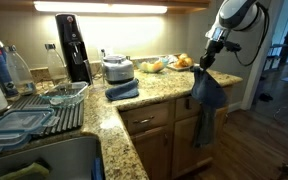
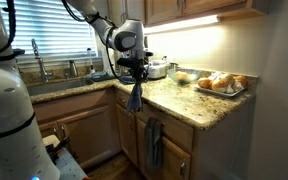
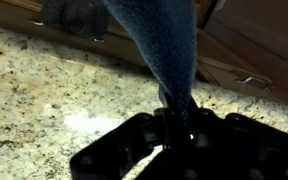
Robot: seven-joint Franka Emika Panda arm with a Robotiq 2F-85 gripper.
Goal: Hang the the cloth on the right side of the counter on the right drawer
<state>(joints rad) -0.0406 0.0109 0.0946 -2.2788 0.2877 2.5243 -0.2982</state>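
Note:
My gripper (image 1: 205, 62) is shut on the top of the slate-blue cloth (image 1: 210, 92), which hangs straight down from it above the front edge of the granite counter (image 1: 159, 90). In an exterior view the gripper (image 2: 134, 72) holds the cloth (image 2: 134, 96) over the counter corner (image 2: 174, 100). In the wrist view the cloth (image 3: 162, 40) runs up from the jaws (image 3: 180, 112), with granite (image 3: 44, 90) below. The wooden drawer front (image 1: 183, 107) lies just left of the hanging cloth. A drawer pull (image 3: 249, 79) shows in the wrist view.
A darker navy folded cloth (image 1: 122, 90) lies on the counter by a small appliance (image 1: 117, 68). A grey-teal towel (image 2: 154, 140) hangs on the cabinet front. A tray of produce (image 2: 221, 84) and a bowl (image 2: 184, 76) stand on the counter. A sink and a dish rack (image 1: 34, 115) are nearby.

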